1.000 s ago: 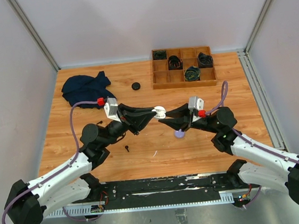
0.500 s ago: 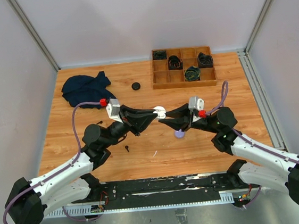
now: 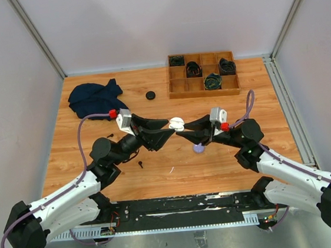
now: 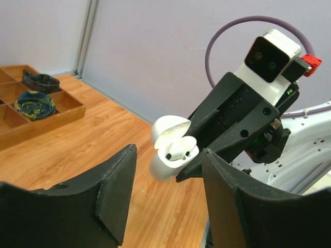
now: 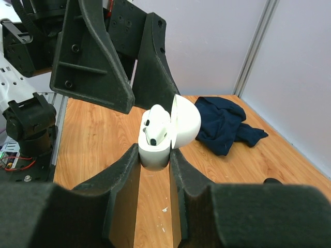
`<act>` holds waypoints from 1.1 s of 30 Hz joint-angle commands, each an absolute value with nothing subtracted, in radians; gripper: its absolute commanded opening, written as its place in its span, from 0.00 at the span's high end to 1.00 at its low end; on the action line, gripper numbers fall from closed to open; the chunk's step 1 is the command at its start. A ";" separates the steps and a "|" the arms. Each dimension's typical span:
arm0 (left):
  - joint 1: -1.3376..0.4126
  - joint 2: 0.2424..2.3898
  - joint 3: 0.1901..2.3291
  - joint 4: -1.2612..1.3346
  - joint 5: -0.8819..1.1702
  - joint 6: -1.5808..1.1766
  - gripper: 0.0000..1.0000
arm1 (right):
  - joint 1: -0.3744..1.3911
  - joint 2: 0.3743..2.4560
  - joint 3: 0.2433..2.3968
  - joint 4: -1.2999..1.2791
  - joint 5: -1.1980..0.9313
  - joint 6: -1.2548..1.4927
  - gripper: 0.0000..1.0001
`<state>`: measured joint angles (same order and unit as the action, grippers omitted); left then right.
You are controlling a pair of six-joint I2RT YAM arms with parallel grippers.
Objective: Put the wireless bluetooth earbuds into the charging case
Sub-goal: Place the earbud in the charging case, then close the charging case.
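Note:
My right gripper is shut on the base of a white charging case, held above the table with its lid open. The case also shows in the right wrist view, pinched between the right gripper's fingers. White earbuds sit in its top, also seen in the left wrist view. My left gripper is open and empty, its fingertips just left of the case, not touching it. In the left wrist view the left gripper frames the case. A black earbud lies on the table.
A pale purple round case lies under the right gripper. A black round case and a dark blue cloth lie at the back left. A wooden compartment tray holding coiled cables stands at the back right.
My left gripper's jaws have spread apart and drawn back a little from the case. The right gripper still holds the case in about the same place.

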<state>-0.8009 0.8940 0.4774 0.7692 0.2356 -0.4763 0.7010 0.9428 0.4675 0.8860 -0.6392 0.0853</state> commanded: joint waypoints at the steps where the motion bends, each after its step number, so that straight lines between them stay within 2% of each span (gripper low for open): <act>1: -0.804 0.856 0.533 0.648 0.185 -0.474 0.39 | 0.714 0.925 0.492 0.896 -0.650 0.061 0.94; 4: -0.800 0.840 0.572 0.536 0.178 -0.480 0.32 | 0.713 0.932 0.499 0.876 -0.659 0.058 0.94; 7: -0.781 0.835 0.618 0.441 0.210 -0.504 0.30 | 0.714 0.939 0.501 0.868 -0.665 0.058 0.94; 10: -0.745 0.835 0.631 0.423 0.286 -0.555 0.26 | 0.714 0.951 0.508 0.857 -0.674 0.059 0.94; 17: -0.674 0.890 0.656 0.424 0.464 -0.666 0.23 | 0.713 0.979 0.534 0.849 -0.716 0.087 0.95; 24: -0.646 0.962 0.662 0.472 0.569 -0.720 0.24 | 0.713 0.989 0.541 0.836 -0.740 0.093 0.94; 33: -0.624 1.009 0.648 0.613 0.678 -0.796 0.31 | 0.713 1.001 0.540 0.809 -0.755 0.087 0.95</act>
<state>-0.6388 1.0157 0.6323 0.4984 0.6018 -0.7525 0.7010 0.9951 0.5022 0.8101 -0.7273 0.0830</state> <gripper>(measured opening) 0.704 0.258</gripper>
